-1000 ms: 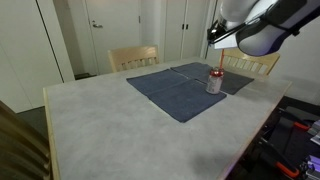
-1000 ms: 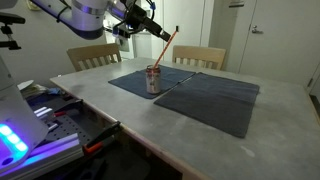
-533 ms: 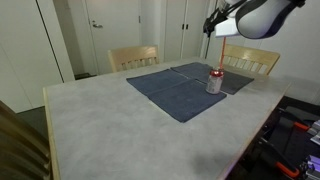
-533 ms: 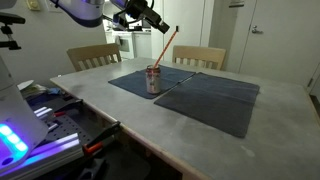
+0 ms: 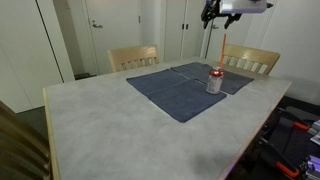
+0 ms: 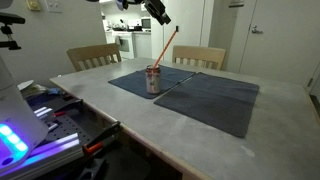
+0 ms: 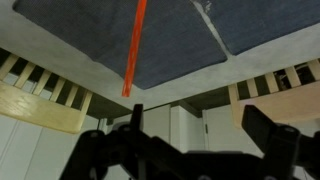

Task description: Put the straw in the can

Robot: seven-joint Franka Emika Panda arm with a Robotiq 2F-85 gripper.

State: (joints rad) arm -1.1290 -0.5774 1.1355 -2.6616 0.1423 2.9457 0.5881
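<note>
The hand (image 5: 213,10) is cut off by the top edge in both exterior views, its fingers still readable in the first. That view and the wrist view show them spread wide and empty, clear of the straw (image 7: 135,45). Only the exterior views show the can (image 6: 153,80) on the surface (image 6: 200,135), with the straw leaning inside it. A second ago the hand sat at the straw's top; it has since lifted away.

The silver-and-red can (image 5: 214,83) stands upright on a dark blue cloth (image 5: 170,92); the long, thin red straw (image 6: 166,48) has its lower end in the can's top and leans aslant
</note>
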